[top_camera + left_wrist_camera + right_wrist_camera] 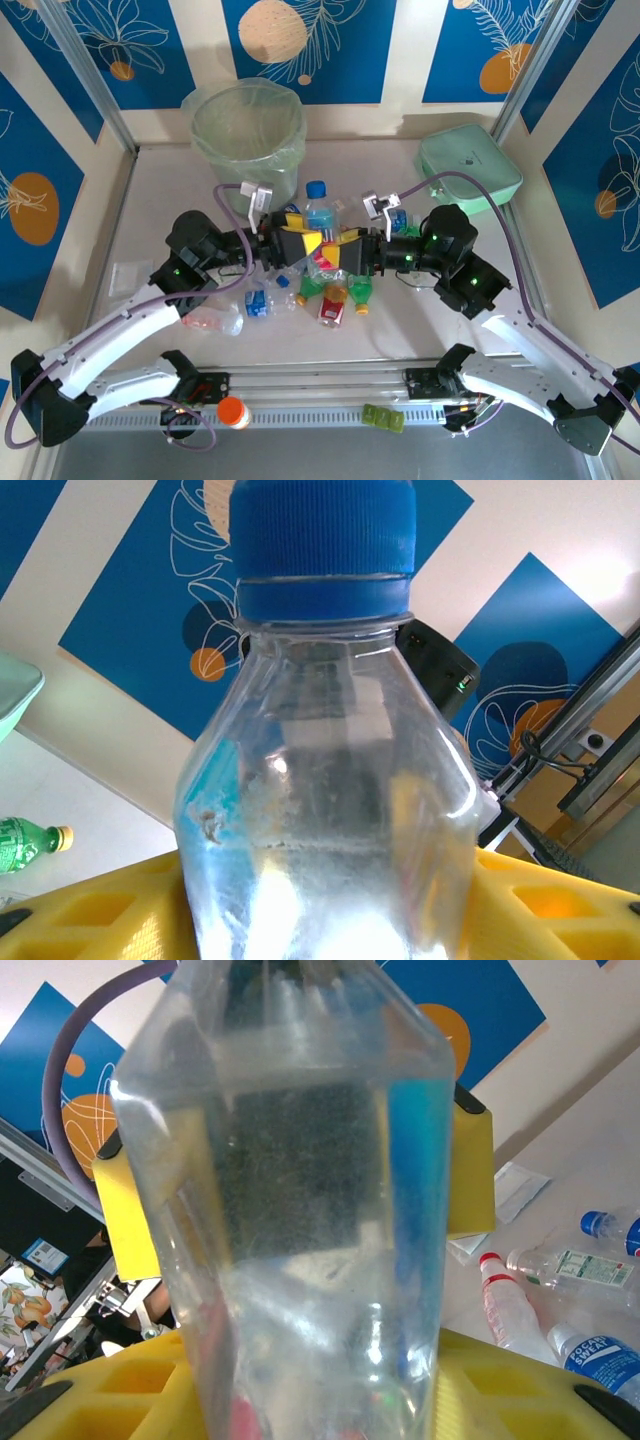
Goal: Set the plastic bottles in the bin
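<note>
The right fingers [110,1380] are clenched on a clear bottle [300,1220], their yellow faces pressed to either side of its lower body. The left fingers [90,910] flank the same bottle from the opposite side, close against its wall below the shoulder. We cannot tell whether they are grasping it or only brushing it.

From above we see this bottle upright between the two arms, its blue cap [317,189] on top, over the middle of the tabletop [150,220]. Its base is held well clear of the surface.

Just in front of it lies a loose heap of other bottles [320,295]: green ones, a red one and clear ones with blue labels. One clear bottle lies off to the left, beside the left arm.

The bin [290,150], pale green with a clear liner, stands at the far edge of the tabletop. It is behind and to the left of the grasped bottle, apart from it. A flat mint-green case [470,165] rests at the far right.
</note>
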Available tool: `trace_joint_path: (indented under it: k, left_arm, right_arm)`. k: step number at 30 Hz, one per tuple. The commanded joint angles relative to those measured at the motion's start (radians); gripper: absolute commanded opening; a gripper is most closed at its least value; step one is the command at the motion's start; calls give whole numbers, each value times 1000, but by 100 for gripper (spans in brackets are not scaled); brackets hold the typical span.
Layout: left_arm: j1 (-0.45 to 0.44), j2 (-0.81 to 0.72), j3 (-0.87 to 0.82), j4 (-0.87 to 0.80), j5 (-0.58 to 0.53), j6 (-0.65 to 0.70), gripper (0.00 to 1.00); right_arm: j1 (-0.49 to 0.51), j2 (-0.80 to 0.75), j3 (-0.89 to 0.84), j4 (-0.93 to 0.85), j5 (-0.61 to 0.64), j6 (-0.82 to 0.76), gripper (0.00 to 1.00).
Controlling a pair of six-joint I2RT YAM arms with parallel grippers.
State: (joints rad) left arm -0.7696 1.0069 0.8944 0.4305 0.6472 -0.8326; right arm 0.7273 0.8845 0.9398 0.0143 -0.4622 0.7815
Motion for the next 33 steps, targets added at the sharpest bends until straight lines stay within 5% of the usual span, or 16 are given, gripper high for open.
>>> trace_joint_path:
  k: [1, 10, 14, 20, 23, 33]
  left_arm:
    - [3, -1, 18, 80, 58, -9, 56]
    - [22, -10, 90, -86, -18, 61, 48]
    - [103, 11, 224, -346, -140, 148, 50]
    - [221, 206, 544, -729, -451, 285, 36]
    - [274, 310, 668, -786, -585, 294, 26]
    - [351, 708, 1110, -990, -1005, 229, 21]
  right_arm:
    - [7, -8, -17, -7, -3, -11, 46]
    - [7, -49, 28, -159, 115, -92, 84]
    - [10, -123, 46, -269, 243, -149, 84]
    - [3, -182, 110, -500, 525, -212, 82]
    - [-8, -168, 148, -569, 534, -224, 82]
    - [-9, -127, 127, -596, 537, -196, 81]
